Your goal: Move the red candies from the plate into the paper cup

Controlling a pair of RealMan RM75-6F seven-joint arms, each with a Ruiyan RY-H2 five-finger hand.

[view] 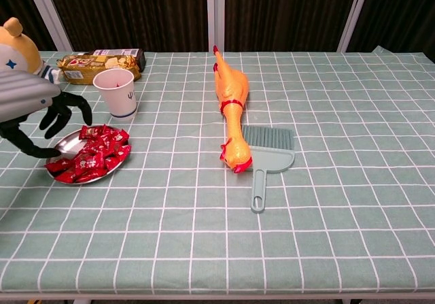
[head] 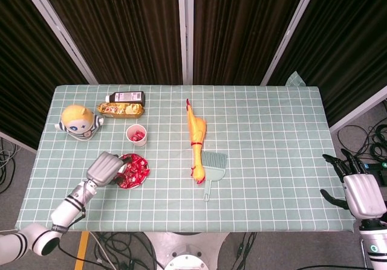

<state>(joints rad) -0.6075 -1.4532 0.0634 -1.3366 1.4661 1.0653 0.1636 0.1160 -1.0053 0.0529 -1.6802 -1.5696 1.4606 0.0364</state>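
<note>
Table: a green checked cloth [head: 272,161] covered the whole work surface, with all the task's things crowded at the robot's left end.
Rubber chicken: a long yellow toy [head: 196,142] lay mid-table, its head just beside a teal dustpan brush [head: 211,165]; neither bore on the job.
Left hand: the left hand [view: 42,119] hovered at the outer edge of the plate, dark fingers [view: 60,113] spread and curved downward, holding nothing that either view showed.
Right hand: the right hand [head: 357,188] hung off the table's far right corner, fingers apart and empty, well apart from the work.
Plate: the small metal plate [view: 57,146] sat near the front left, heaped with wrapped red candies [view: 94,152].
Paper cup: the white paper cup [view: 115,92] stood upright just behind the plate, with a few red pieces visible inside from the head view.
Step in hand: judged a reach for another candy, the pile being far from emptied.
Next move: likely lowering the fingers onto one wrapper at the pile's near edge and pinching it free without scattering its neighbours.
</note>
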